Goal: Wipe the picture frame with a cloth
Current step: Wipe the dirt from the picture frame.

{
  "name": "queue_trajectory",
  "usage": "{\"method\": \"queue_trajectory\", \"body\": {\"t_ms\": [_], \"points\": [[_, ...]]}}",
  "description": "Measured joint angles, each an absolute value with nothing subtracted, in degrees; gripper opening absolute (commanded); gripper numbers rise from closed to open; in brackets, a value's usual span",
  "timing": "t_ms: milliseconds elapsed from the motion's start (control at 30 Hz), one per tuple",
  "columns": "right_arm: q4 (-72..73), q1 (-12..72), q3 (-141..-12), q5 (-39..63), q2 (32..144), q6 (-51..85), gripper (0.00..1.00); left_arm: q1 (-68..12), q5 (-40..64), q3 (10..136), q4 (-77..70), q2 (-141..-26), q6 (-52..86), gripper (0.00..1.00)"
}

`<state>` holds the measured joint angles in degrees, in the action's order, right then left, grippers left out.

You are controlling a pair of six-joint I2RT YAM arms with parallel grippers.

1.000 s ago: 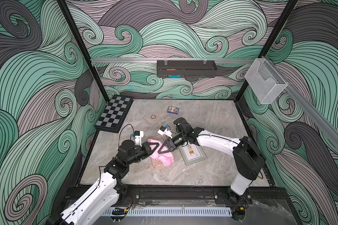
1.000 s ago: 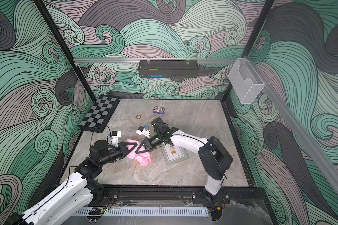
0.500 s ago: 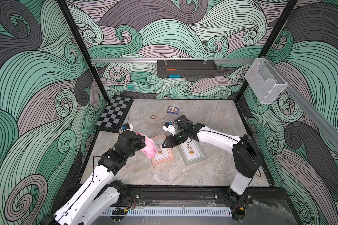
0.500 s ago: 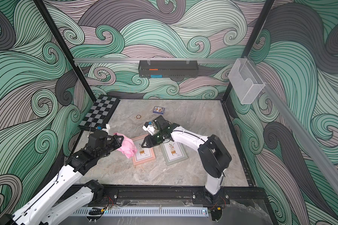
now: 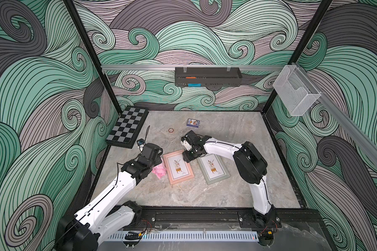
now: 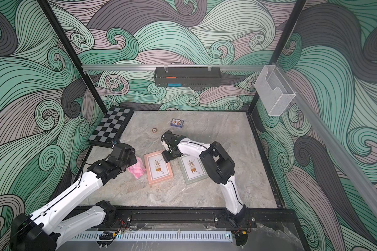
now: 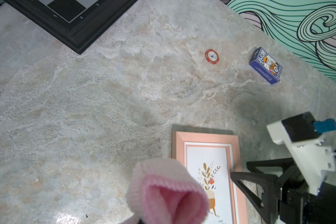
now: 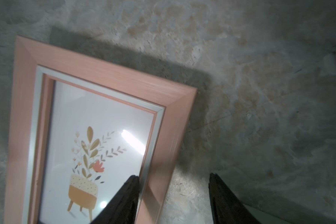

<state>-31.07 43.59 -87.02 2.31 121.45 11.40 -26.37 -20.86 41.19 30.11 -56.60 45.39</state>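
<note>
You've got the left gripper [image 5: 156,165] pinching the soft light-pink fabric cloth [image 5: 159,171], just beside the peach rectangular picture frame [image 5: 178,167], mid-surface, left-edge side. Right gripper [image 8: 173,175] spread astride the frame's border. Cloth is off the glass, so I'd judge the wipe is yet to do.

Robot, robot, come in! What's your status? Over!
Left claw shut on the cloth, beside the pink frame. Right claw open, straddling that frame's edge. Only that claw might block wiping.
</note>
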Motion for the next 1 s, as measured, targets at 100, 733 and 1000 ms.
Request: {"method": "queue_trajectory", "body": {"t_ms": [100, 733, 1000], "points": [[-31.27, 44.86, -87.59, 0.47, 122.13, 11.2, 0.53, -26.35, -21.69, 41.23, 28.56, -58.63, 45.15, 0.0], [-27.59, 46.76, -83.85, -2.42, 120.6, 20.25, 0.32, -22.46, -5.26, 61.67, 1.96, -96.49, 46.13, 0.0], [-27.62, 46.13, -83.88, -0.82, 120.6, 20.6, 0.31, -22.24, -2.48, 58.5, -1.96, -107.46, 50.11, 0.0]]}}
